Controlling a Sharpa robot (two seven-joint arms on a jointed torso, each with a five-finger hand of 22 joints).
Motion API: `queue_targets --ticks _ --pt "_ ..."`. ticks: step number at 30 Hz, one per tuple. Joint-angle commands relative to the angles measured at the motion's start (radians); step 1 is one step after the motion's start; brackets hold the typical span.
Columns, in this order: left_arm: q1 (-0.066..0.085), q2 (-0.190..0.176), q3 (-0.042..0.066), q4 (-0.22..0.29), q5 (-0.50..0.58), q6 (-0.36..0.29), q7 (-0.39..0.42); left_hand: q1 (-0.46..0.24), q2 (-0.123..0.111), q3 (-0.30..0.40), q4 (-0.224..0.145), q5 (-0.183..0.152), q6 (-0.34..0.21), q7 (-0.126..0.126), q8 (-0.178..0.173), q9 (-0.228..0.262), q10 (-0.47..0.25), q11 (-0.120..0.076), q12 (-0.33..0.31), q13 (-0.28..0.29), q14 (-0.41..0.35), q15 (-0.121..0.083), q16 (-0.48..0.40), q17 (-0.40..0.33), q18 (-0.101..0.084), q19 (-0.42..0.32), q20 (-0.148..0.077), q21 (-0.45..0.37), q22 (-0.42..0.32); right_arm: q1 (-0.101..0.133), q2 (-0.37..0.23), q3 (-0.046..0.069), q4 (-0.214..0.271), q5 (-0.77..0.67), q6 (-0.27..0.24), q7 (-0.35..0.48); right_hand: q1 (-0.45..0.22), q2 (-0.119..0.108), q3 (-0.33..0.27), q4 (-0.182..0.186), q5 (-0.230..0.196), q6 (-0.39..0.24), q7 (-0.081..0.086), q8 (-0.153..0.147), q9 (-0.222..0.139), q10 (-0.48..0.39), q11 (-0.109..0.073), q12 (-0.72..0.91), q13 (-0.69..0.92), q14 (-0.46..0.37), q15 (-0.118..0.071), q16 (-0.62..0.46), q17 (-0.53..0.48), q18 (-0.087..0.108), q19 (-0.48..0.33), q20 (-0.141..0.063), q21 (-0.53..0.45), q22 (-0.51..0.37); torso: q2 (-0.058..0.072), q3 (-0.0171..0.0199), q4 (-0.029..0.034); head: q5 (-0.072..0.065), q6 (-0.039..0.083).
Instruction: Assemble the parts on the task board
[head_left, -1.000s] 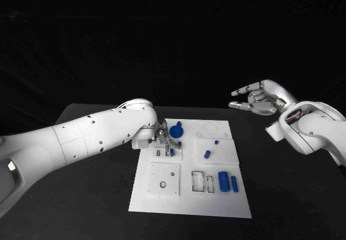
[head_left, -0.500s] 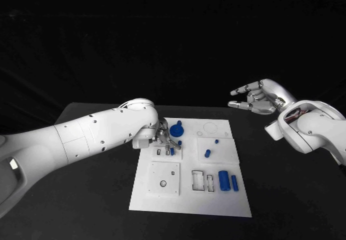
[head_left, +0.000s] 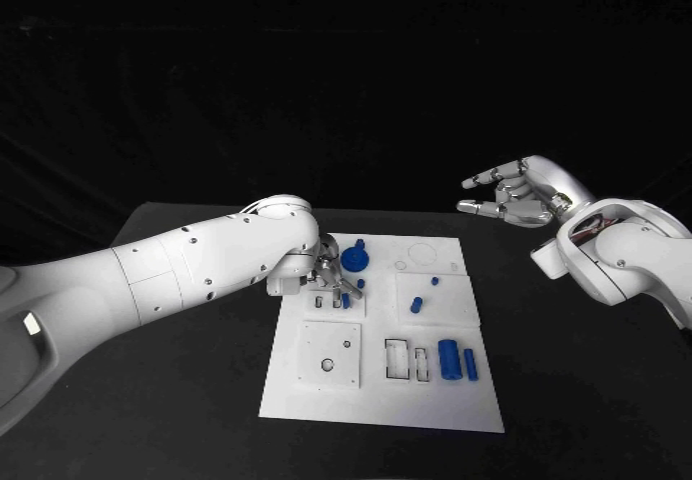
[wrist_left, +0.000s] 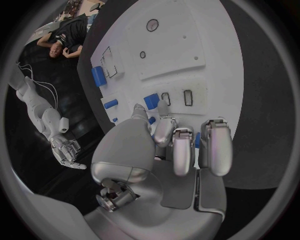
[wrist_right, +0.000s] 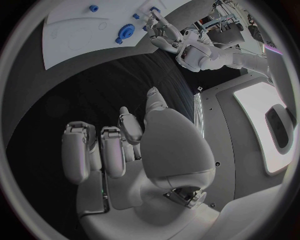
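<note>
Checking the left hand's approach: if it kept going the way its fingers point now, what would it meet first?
Likely the small blue part just past the left hand, with the task board beneath it; whether the fingers already touch it is unclear.

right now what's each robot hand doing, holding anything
Left robot hand: pinching a small blue part over the task board.
Right robot hand: holding nothing, fingers apart, raised off the board.

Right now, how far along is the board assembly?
Early. The blue gear sits at the far end of the task board. The left hand pinches a small blue part over the slots. Loose blue cylinders still lie flat; the right hand hangs empty.
</note>
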Motion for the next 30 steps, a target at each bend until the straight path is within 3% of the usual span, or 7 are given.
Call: queue_targets --ticks 1,18,21,25,27,30 --pt "0.000 0.004 0.000 0.002 0.004 0.033 0.000 0.013 -0.003 0.009 -0.001 -0.001 -0.008 -0.003 0.006 0.003 0.005 0.004 0.007 0.000 0.105 -0.004 0.003 0.263 -0.009 0.046 -0.006 0.005 0.078 0.000 0.002 0.000 -0.001 -0.010 0.010 0.002 0.001 0.006 -0.004 -0.004 0.005 0.004 0.000 0.000 0.000 -0.003 -0.004 -0.006 -0.001 0.082 -0.006 -0.004 0.168 0.008 -0.004 -0.006 -0.007 -0.001 0.001 -0.0002 -0.0004 0.001 -0.002" --pt "-0.001 0.005 0.000 0.003 0.017 0.038 0.002 0.034 0.000 0.036 0.000 0.000 -0.009 -0.002 0.004 0.010 0.006 0.004 0.008 0.003 0.105 -0.003 0.003 0.263 -0.009 0.046 -0.005 0.004 0.078 0.000 0.006 0.000 -0.004 -0.010 0.013 0.002 0.003 0.007 -0.003 -0.005 0.009 0.004 0.000 0.000 0.000 -0.002 -0.004 -0.005 -0.001 0.082 -0.006 -0.004 0.168 0.008 -0.004 -0.006 -0.007 -0.001 0.001 -0.0007 0.0001 0.000 -0.006" --pt "-0.001 0.004 0.000 0.003 0.022 0.034 0.002 0.060 0.016 0.065 -0.006 0.000 -0.012 -0.004 -0.001 0.013 0.005 0.002 0.007 0.002 0.105 -0.004 0.003 0.263 -0.009 0.045 -0.006 0.003 0.077 0.000 0.006 0.000 -0.004 -0.010 0.014 0.002 0.003 0.007 -0.003 -0.005 0.009 0.004 0.000 0.000 0.000 -0.002 -0.004 -0.005 -0.001 0.082 -0.006 -0.004 0.168 0.008 -0.004 -0.006 -0.007 -0.001 0.001 -0.0002 0.0006 0.000 -0.008" --pt "-0.001 0.003 0.000 0.002 0.038 0.029 0.004 0.153 0.049 0.149 -0.050 0.003 -0.028 -0.010 -0.023 0.011 0.001 -0.004 0.002 -0.001 0.105 -0.010 0.003 0.263 -0.008 0.044 -0.010 0.001 0.075 0.000 0.007 0.000 -0.005 -0.010 0.016 0.002 0.003 0.007 -0.003 -0.005 0.009 0.004 0.000 0.000 0.000 -0.002 -0.004 -0.005 -0.001 0.082 -0.006 -0.004 0.168 0.008 -0.004 -0.006 -0.007 -0.001 0.001 0.0000 -0.0003 0.001 -0.010" --pt "-0.001 0.002 0.000 0.002 0.042 0.025 0.004 0.205 0.058 0.200 -0.079 0.041 -0.040 -0.010 -0.039 0.006 -0.004 -0.005 -0.003 -0.003 0.105 -0.012 0.003 0.263 -0.007 0.043 -0.013 -0.001 0.072 0.000 0.008 0.000 -0.006 -0.010 0.017 0.002 0.003 0.007 -0.003 -0.005 0.009 0.004 0.000 0.000 0.000 -0.002 -0.004 -0.005 -0.001 0.082 -0.006 -0.004 0.168 0.008 -0.004 -0.006 -0.007 -0.001 0.001 0.0000 -0.0002 0.001 -0.011" --pt "-0.001 0.002 0.000 0.003 0.052 0.020 0.006 0.250 0.039 0.292 -0.104 0.093 -0.052 -0.001 -0.066 -0.002 -0.014 0.002 -0.014 -0.010 0.105 -0.009 0.003 0.263 -0.007 0.041 -0.012 -0.003 0.069 0.000 0.009 0.000 -0.007 -0.010 0.019 0.001 0.003 0.007 -0.003 -0.005 0.009 0.004 0.000 0.000 0.000 -0.002 -0.004 -0.005 -0.001 0.082 -0.006 -0.004 0.168 0.008 -0.004 -0.006 -0.007 -0.001 0.001 0.0002 -0.0004 0.000 -0.011"
